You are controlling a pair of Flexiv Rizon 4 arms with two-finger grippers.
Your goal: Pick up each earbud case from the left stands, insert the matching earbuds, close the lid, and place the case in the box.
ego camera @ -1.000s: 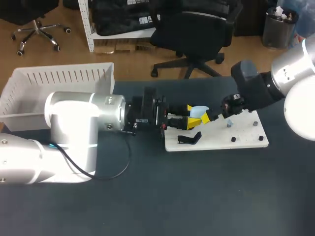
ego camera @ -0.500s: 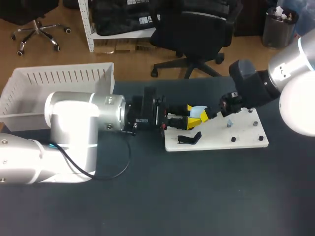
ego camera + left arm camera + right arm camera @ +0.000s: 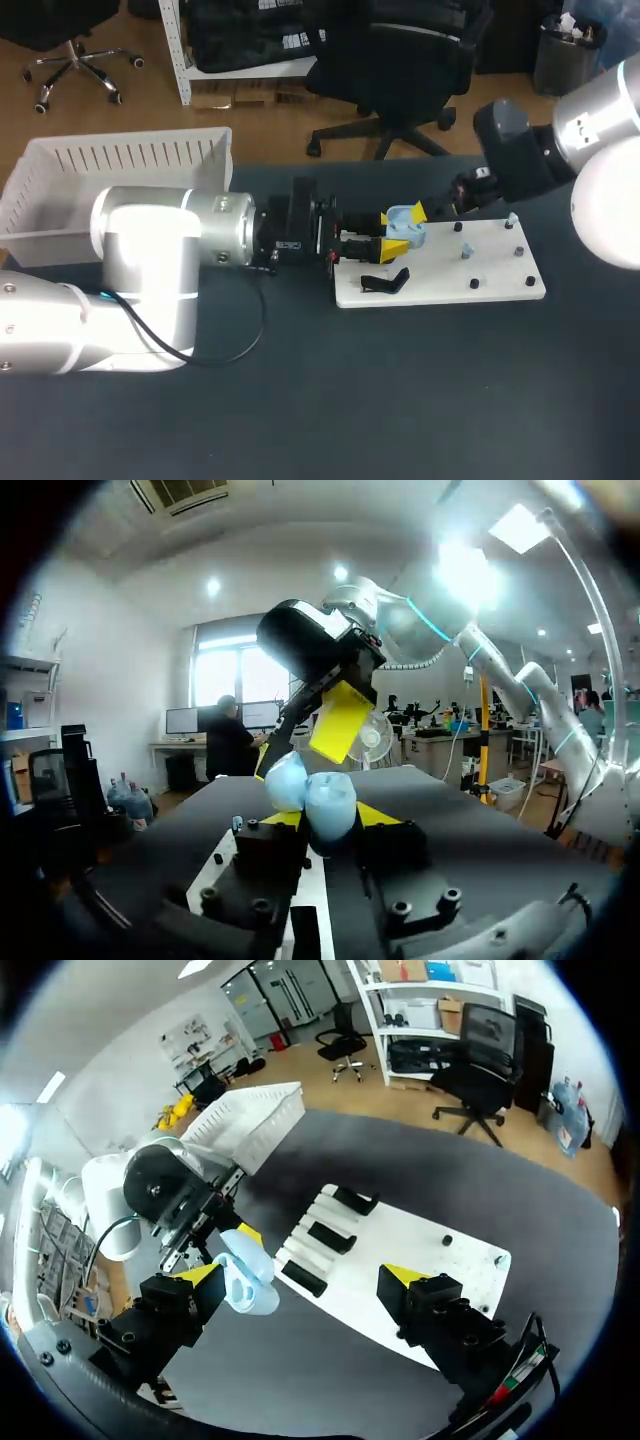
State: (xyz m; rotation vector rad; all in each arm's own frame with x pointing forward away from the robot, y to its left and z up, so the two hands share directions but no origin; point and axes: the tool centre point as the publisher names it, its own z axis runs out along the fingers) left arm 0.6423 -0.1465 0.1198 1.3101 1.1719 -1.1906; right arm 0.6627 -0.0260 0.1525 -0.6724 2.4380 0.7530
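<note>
A light blue earbud case is held just above the left end of the white board, and my left gripper is shut on it. In the left wrist view the case sits between the yellow tips with its lid raised. My right gripper hangs open just beyond the case, not touching it. From the right wrist, the case lies next to one finger of the open right gripper, with the left gripper behind it.
The white slatted box stands at the back left. A black stand lies on the board's near left, and small pegs dot its right half. Three black stands show in the right wrist view.
My right gripper has moved up and toward the back. The left gripper and the case have stayed in place.
</note>
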